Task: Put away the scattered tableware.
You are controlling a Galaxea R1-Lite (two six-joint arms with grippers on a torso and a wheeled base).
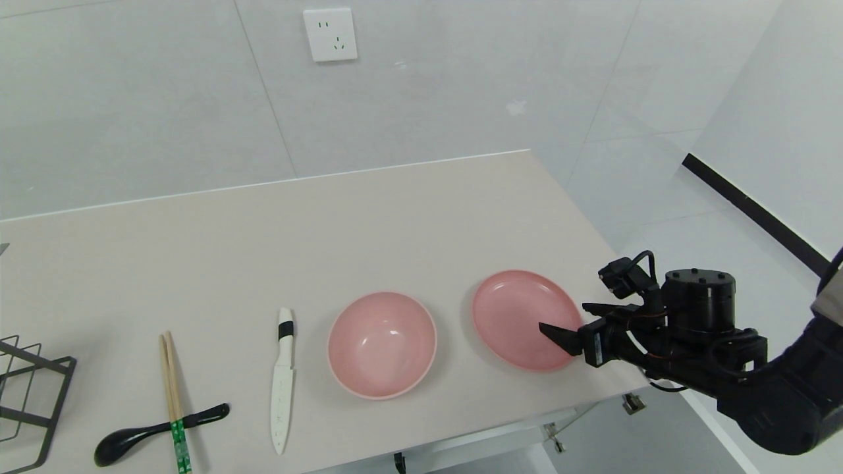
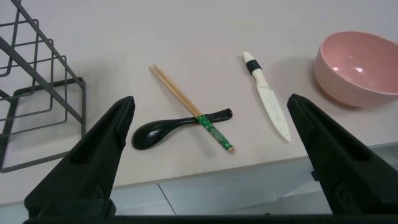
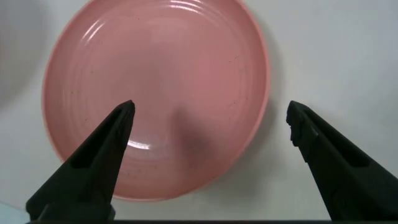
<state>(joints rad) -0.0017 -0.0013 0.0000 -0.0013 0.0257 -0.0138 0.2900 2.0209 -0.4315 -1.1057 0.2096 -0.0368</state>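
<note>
A pink plate (image 1: 514, 309) lies near the table's right edge, with a pink bowl (image 1: 382, 344) to its left. Further left lie a white knife (image 1: 283, 378), wooden chopsticks (image 1: 172, 388) and a black spoon (image 1: 132, 440) that the chopsticks cross. My right gripper (image 1: 568, 324) is open at the plate's right rim, and its fingers straddle the plate (image 3: 174, 62) from above with nothing held. My left gripper (image 2: 209, 102) is open above the table's near edge, facing the spoon (image 2: 155, 132) and chopsticks (image 2: 177, 96). The knife (image 2: 268, 102) and bowl (image 2: 357, 62) lie beyond them.
A black wire rack (image 1: 26, 395) stands at the table's left front corner, close to the spoon, and appears as rack (image 2: 37, 93) in the left wrist view. The table (image 1: 329, 230) is bare toward the wall, and its right edge drops off just past the plate.
</note>
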